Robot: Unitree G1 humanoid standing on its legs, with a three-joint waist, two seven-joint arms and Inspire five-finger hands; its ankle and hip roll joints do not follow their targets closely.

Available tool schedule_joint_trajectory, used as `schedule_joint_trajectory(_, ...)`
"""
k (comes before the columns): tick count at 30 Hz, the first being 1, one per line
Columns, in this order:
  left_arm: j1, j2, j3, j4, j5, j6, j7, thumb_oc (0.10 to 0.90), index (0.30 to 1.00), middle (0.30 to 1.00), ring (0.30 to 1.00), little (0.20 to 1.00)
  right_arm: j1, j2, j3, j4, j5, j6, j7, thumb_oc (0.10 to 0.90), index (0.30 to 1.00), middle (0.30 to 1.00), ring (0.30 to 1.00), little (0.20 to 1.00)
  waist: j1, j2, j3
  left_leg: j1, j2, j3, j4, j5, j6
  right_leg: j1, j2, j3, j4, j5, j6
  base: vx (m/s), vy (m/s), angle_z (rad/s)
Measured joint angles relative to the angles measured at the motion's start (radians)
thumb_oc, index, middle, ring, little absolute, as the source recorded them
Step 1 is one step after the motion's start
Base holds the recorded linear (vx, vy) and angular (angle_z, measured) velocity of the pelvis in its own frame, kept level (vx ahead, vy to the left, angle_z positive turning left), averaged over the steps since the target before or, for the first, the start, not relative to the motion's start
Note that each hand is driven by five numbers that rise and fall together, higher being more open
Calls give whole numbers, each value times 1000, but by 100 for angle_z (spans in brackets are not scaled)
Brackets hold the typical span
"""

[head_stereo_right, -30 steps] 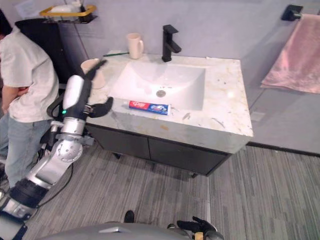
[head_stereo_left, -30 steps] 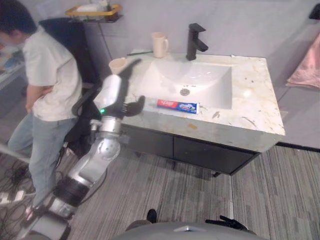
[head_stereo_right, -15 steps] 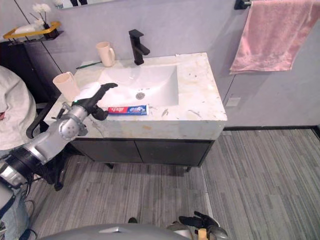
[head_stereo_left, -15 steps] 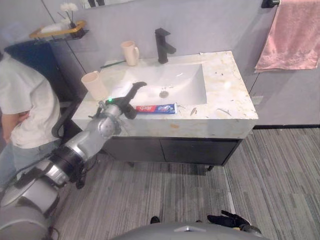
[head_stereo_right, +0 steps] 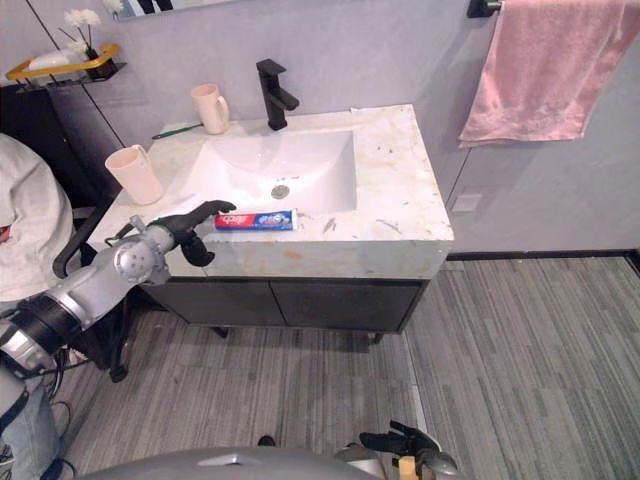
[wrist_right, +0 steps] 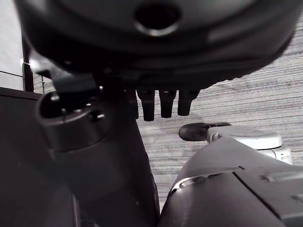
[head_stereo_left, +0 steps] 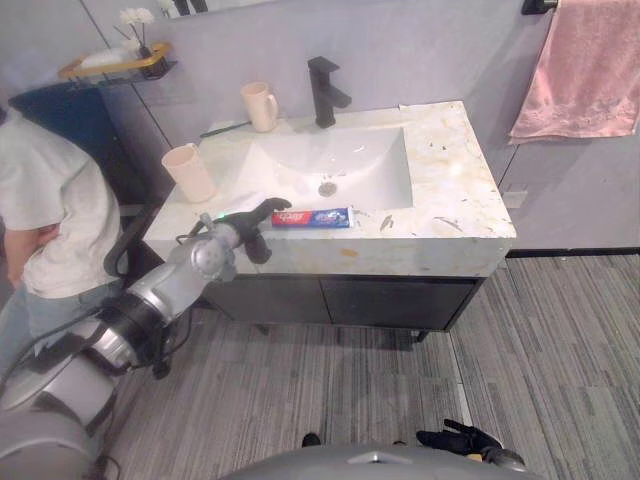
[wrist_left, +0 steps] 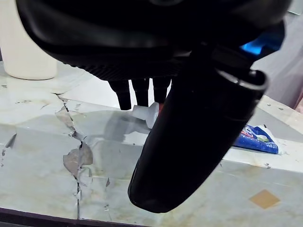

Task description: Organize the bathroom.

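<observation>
Right hand [head_stereo_left: 455,438] low at the 6 o'clock edge of the head views, over the striped floor [head_stereo_left: 560,360], fingers spread loose and straight, nothing in them.

Left hand [head_stereo_left: 252,217] at the front left of the marble countertop [head_stereo_left: 470,215], about 9 o'clock from the scene's centre. Fingers relaxed and reaching forward, not closed on anything; thumb hangs down toward the counter's front edge. Fingertips [wrist_left: 124,97] reach just past the white cap of the toothpaste tube [head_stereo_left: 312,217]; whether they touch the cap cannot be told.

Toothpaste tube lies flat on the counter along the front rim of the white sink basin [head_stereo_left: 340,160], cap pointing to 9 o'clock, toward the hand.

Beige cup [head_stereo_left: 188,172] stands upright on the counter at 10 o'clock from the hand, near it but apart.

Farther back: handled mug [head_stereo_left: 260,105] at the counter's rear, a toothbrush [head_stereo_left: 225,128] lying just beside it, black faucet [head_stereo_left: 324,92] behind the basin at 12 o'clock.

Pink towel [head_stereo_left: 590,70] hangs on the wall at 2 o'clock. Yellow wall shelf [head_stereo_left: 110,62] at 10 o'clock. A person [head_stereo_left: 45,220] in a white shirt stands at 9 o'clock.
</observation>
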Motion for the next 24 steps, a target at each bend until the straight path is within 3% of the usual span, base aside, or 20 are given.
schedule_joint_trajectory(24, -46, 10, 1, 1, -25, -3, -19, 800, 900, 900, 900, 900, -4, 2, 3, -2, 1, -1, -1, 800, 900, 900, 900, 900, -1, -13, 19, 5, 0, 12, 0, 0, 0, 0, -1, 11, 0, 3, -2, 11, 0, -1)
